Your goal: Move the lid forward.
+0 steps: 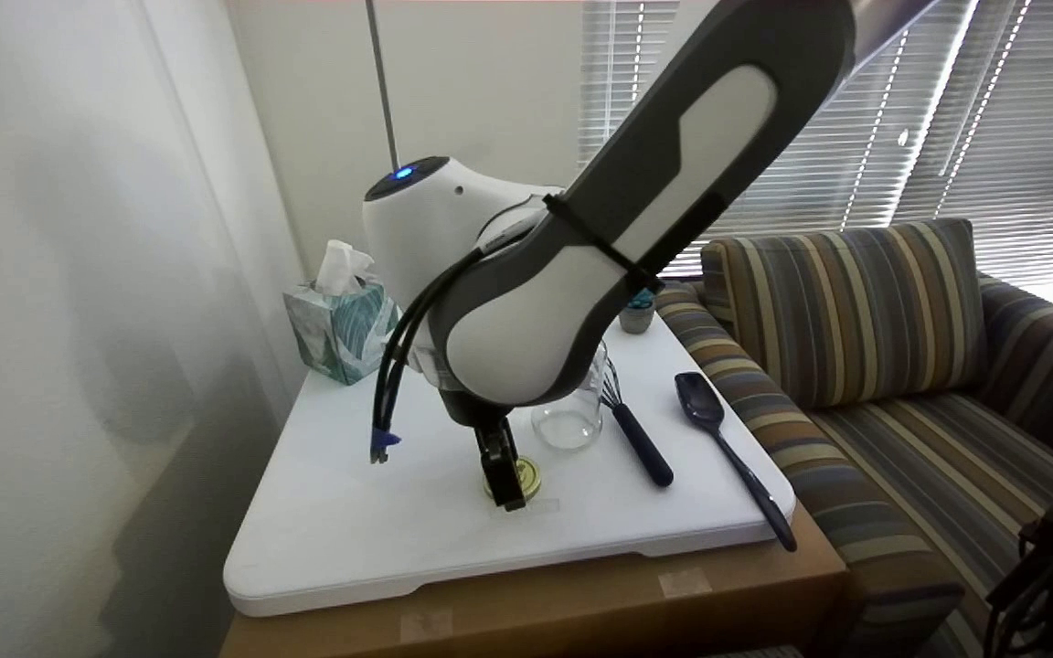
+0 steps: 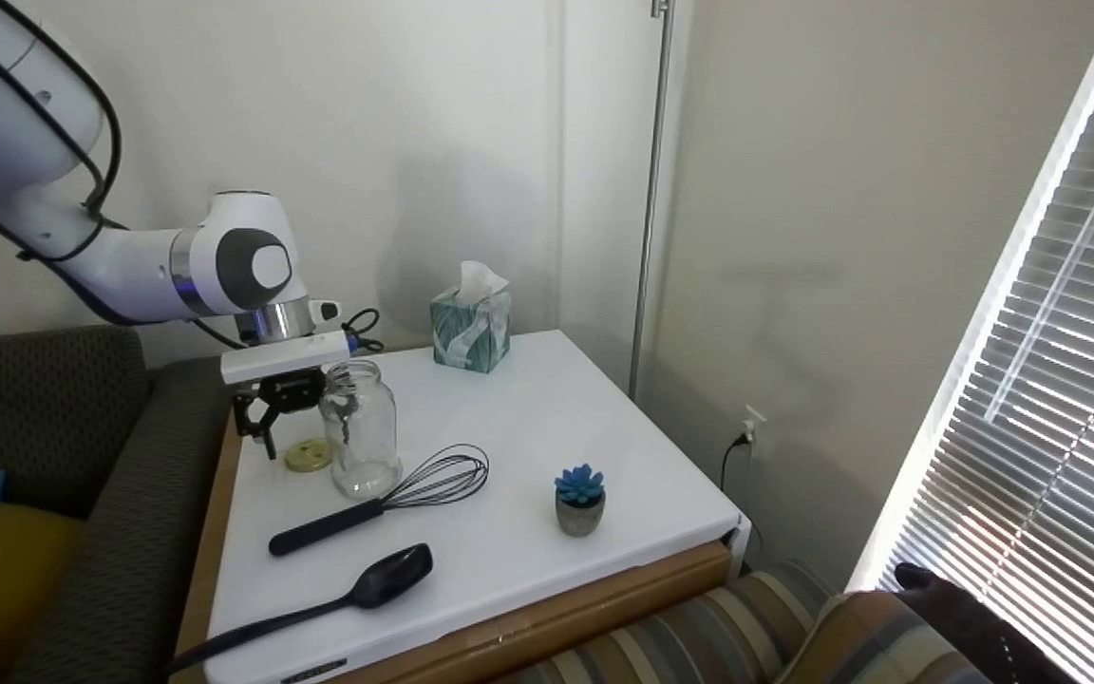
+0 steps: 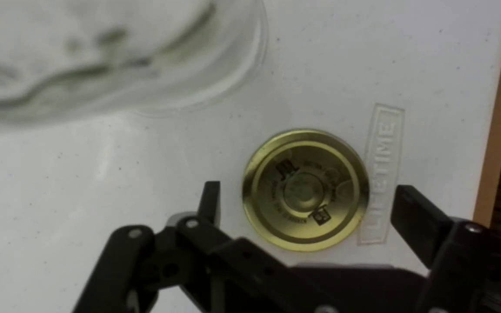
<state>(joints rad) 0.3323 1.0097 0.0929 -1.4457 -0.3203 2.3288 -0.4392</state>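
Note:
The lid [image 3: 304, 226], a flat round yellow-green disc with a darker centre, lies flat on the white table, in the middle of the wrist view. It also shows in both exterior views [image 1: 529, 477] [image 2: 308, 456], partly hidden behind a black finger in one of them. My gripper [image 3: 308, 186] is open, with one finger on each side of the lid and a gap to it on both sides. In an exterior view the gripper [image 2: 308, 439] points down above the lid, holding nothing. Whether the fingertips touch the table I cannot tell.
A clear glass jar [image 2: 367, 442] stands upright close beside the lid and gripper; it also fills the wrist view's upper left [image 3: 215, 82]. A whisk [image 2: 329, 528], black spoon [image 2: 395, 576], potted blue plant [image 2: 579, 513] and tissue box [image 2: 471, 334] stand on the white table [image 2: 528, 408]. The table edge [image 3: 496, 130] lies near one finger.

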